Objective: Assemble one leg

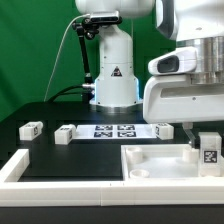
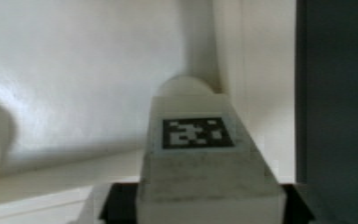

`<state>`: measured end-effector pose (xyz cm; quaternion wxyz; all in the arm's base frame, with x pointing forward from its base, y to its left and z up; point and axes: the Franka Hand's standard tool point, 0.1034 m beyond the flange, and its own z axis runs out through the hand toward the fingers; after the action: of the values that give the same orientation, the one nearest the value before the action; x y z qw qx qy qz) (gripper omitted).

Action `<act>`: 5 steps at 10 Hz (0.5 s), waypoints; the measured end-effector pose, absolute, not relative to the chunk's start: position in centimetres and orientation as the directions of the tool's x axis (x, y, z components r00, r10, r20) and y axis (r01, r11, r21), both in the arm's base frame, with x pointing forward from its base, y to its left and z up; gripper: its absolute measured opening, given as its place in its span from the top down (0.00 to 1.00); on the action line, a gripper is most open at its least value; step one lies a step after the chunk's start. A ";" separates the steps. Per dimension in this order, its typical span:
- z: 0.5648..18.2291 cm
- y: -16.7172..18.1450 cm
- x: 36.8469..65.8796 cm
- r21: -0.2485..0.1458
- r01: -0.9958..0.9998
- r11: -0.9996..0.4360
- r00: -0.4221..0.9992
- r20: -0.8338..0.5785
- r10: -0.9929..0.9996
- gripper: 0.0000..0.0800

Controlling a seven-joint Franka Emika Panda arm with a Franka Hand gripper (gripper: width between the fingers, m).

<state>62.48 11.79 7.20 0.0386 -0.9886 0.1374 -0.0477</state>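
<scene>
At lower right of the exterior view — gripper [image 1: 206,140] pinching the leg [image 1: 209,152].
It hangs over the white tray-shaped piece [image 1: 150,165] — two more tagged blocks [image 1: 29,129] lie on the black table [image 1: 50,110] at left.

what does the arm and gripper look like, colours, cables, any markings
The arm is glossy white with rounded, bulbous segments and dark joint seams. Its base column carries a small black triangular warning mark, and a thin white cable loops down the exterior view's left side of it. The wrist housing is boxy white with a dark band. The gripper looks white to grey; its fingers appear dark in the wrist view.
</scene>
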 end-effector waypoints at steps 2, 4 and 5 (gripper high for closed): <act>7.1 11.1 62.5 -0.091 -0.433 -0.897 0.895 0.075 -0.440 0.63; 7.2 10.5 62.4 -0.091 -0.551 -0.830 0.827 0.073 -0.557 0.62; 7.1 10.0 62.2 -0.087 -0.607 -0.790 0.786 0.078 -0.613 0.62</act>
<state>62.24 9.99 7.14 0.0283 -0.9446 0.3231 -0.0511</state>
